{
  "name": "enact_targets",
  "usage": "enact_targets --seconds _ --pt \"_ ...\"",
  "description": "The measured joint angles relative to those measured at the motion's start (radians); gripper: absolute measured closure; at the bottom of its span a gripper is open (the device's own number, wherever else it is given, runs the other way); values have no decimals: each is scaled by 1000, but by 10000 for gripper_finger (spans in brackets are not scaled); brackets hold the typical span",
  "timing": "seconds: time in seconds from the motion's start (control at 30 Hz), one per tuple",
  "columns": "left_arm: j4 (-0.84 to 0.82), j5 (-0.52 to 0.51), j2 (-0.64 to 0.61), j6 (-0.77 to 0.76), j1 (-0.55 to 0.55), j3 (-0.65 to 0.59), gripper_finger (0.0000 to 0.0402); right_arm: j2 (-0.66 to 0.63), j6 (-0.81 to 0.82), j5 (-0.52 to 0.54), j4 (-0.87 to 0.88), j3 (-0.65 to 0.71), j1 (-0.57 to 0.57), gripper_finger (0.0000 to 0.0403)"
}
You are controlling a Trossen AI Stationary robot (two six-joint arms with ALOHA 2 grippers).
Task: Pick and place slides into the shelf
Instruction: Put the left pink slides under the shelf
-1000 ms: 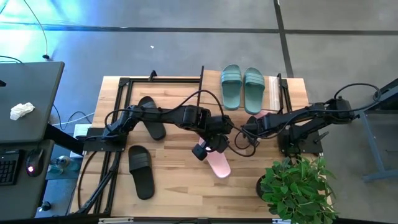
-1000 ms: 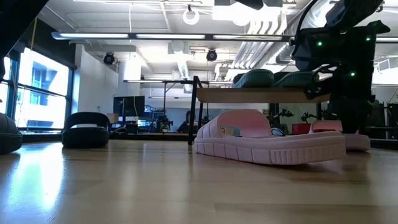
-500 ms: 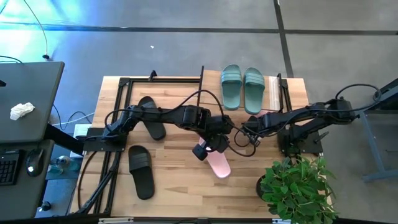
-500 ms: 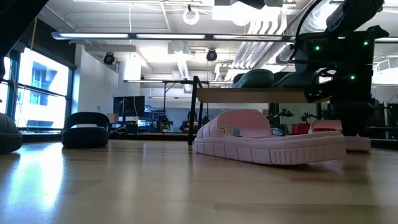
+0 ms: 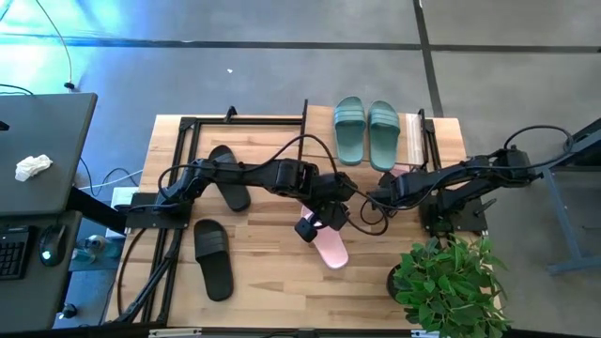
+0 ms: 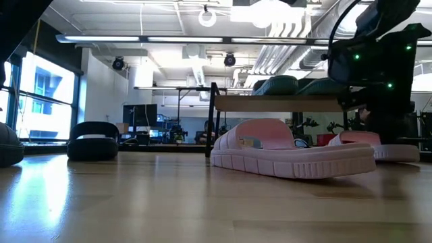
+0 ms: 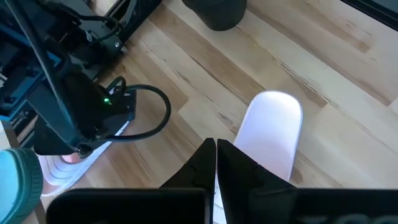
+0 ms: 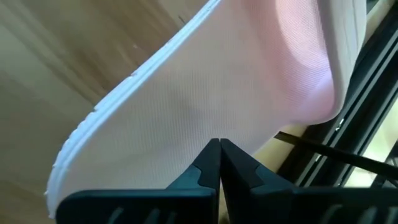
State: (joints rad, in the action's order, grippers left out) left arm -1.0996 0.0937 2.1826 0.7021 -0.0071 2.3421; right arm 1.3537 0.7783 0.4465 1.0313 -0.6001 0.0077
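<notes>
Butcher-block table (image 5: pixel 263 272) carries shelf (image 5: pixel 413 136), black slides (image 5: pixel 212 258), pink slides (image 5: pixel 330 248).

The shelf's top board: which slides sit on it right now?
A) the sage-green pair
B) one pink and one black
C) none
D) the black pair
A: the high view shows the sage-green pair side by side on the shelf top board; both black slides lie on the tabletop.

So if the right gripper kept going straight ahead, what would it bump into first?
Probably a pink slide. The right gripper, fingers shut, points right at its footbed, close by the shelf's black post.
</notes>
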Motion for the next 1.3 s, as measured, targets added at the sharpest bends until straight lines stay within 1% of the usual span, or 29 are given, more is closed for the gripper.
enact_targets --seconds 0.27,0.43,0.5,0.6,0.8,0.93,1.07,1.2,1.3 --pt "1 0 0 0 0 0 396 -3 26 -36 1 -3 65 403" --pt "6 0 0 0 0 0 396 -41 90 12 39 -49 113 403" --pt "7 0 0 0 0 0 396 -67 89 6 45 -69 128 403" --pt "8 0 0 0 0 0 396 -112 49 -102 33 -91 142 403" --pt "4 0 0 15 0 0 396 -218 37 -340 3 -99 193 403" --pt "-26 0 0 25 0 0 396 -246 109 -401 52 -99 254 403" --pt "-52 0 0 36 0 0 396 -244 192 -397 28 -77 322 403" --pt "-55 0 0 51 0 0 396 -229 270 -386 -19 -25 352 403" --pt "-53 1 0 53 0 0 396 -218 313 -330 -55 6 362 403"
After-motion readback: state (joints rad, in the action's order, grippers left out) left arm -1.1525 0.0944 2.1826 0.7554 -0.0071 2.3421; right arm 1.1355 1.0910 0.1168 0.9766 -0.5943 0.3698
